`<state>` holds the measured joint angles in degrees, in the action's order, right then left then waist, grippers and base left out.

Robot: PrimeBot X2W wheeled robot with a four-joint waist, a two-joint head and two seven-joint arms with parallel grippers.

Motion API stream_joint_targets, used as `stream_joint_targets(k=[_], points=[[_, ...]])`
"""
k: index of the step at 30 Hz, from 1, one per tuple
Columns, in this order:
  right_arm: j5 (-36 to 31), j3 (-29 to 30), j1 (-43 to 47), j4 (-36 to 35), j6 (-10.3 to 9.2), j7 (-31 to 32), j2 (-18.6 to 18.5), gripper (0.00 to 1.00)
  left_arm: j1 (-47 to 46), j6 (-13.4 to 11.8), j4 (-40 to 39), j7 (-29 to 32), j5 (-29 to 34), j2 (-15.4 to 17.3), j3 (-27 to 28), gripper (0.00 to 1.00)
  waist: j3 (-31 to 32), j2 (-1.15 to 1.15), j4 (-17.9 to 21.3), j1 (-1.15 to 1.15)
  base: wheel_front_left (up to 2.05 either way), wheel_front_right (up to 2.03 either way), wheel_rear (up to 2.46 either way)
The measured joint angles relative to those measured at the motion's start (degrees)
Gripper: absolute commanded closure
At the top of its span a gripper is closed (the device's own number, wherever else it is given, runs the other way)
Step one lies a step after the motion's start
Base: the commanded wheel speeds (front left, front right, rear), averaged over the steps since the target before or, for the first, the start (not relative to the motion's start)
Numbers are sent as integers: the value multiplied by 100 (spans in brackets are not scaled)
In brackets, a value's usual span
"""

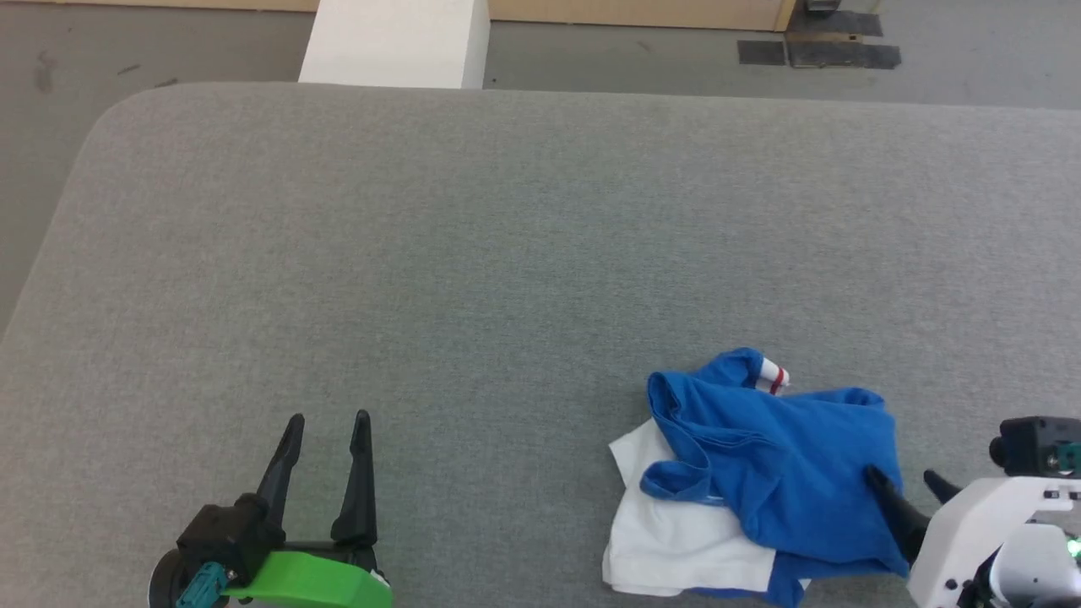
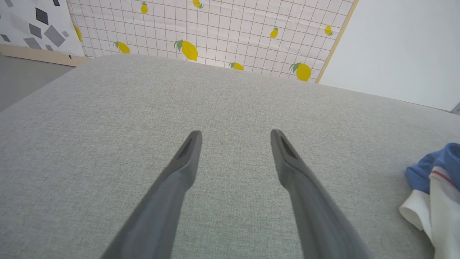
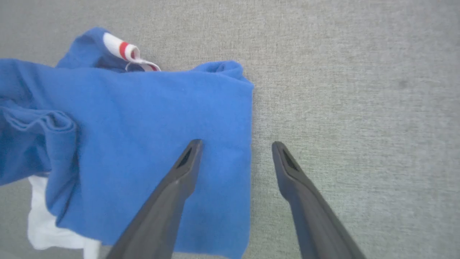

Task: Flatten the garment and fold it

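1. Garment [image 1: 777,456] lies crumpled at the near right of the grey table [image 1: 507,253], blue over white
2. Right gripper [image 1: 899,473] spread wide, straddling its right edge, holding nothing
3. Left gripper [image 1: 329,416] spread wide over bare table, well apart from it

Garment [image 1: 785,464]: is showing royal blue over a plain white panel. Its cuff [image 1: 773,377] is carrying white with a red stripe.
Table [image 1: 473,253]: is wearing a speckled light-grey weave.
Left gripper [image 1: 325,420]: jaws are showing black, housing [image 1: 312,583] bright green, plug [image 1: 198,587] teal.
Right gripper [image 1: 899,473]: jaws are showing black, forearm [image 1: 971,523] white.
Backdrop [image 2: 222,32]: is displaying white, gridded in thin brown lines and scattered with yellow, green-leaved lemons [image 2: 189,50].
Floor [image 1: 169,42]: is showing dull grey.
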<state>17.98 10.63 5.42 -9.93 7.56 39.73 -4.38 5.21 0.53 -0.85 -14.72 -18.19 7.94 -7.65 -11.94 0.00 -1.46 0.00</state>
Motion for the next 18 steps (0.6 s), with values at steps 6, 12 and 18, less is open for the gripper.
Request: stream_joint_targets(k=[6,12,18], points=[[51,-21,-29,498,0,-123,19,0,-3,0,-48,49,8,54,-13,0,-45,0,-130,0,0,0,0],[119,-157,-185,795,0,-190,-32,0,-3,-1,-116,83,8,111,-14,0,-84,0,-223,0,0,0,0],[115,-221,-283,1017,0,-339,-133,100,-12,-1,-100,103,9,124,-55,0,-18,0,-253,0,0,0,0]])
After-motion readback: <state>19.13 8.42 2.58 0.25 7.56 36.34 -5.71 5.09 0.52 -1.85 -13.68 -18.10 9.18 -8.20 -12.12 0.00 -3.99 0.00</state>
